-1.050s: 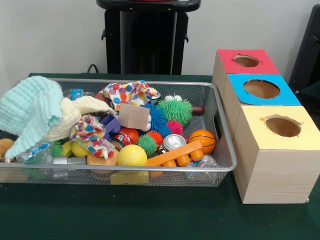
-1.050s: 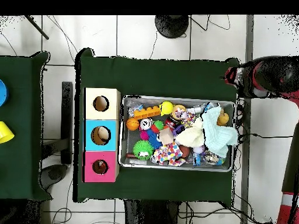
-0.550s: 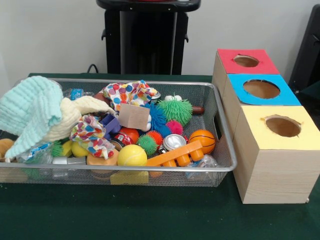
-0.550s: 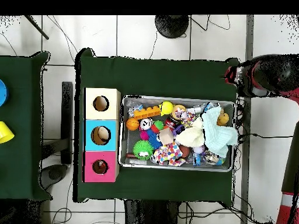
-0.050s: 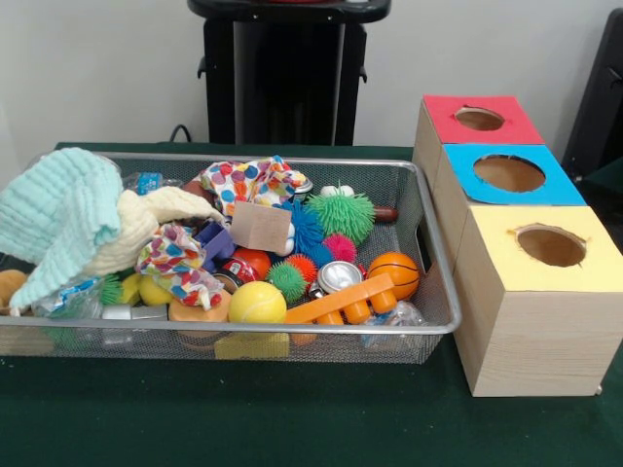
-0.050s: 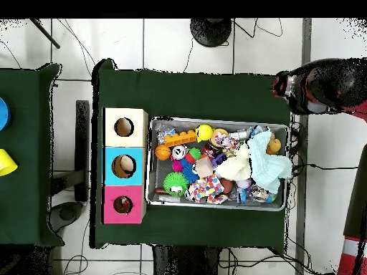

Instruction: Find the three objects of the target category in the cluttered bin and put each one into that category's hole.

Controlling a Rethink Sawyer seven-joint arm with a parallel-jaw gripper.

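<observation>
Rising slightly by the table corner, arm [image 6: 322, 86] has a gripper whose state cannot be told; bin [image 6: 218, 203] unchanged.

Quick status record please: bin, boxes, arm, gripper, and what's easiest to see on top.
bin: wire mesh bin on green table, full of clutter
boxes: red box, blue box, yellow box, in a row beside the bin, one hole each
arm: red and black arm off the table's corner, not over the bin
gripper: state cannot be told
on top: mint cloth, yellow ball, small basketball, green spiky ball
</observation>
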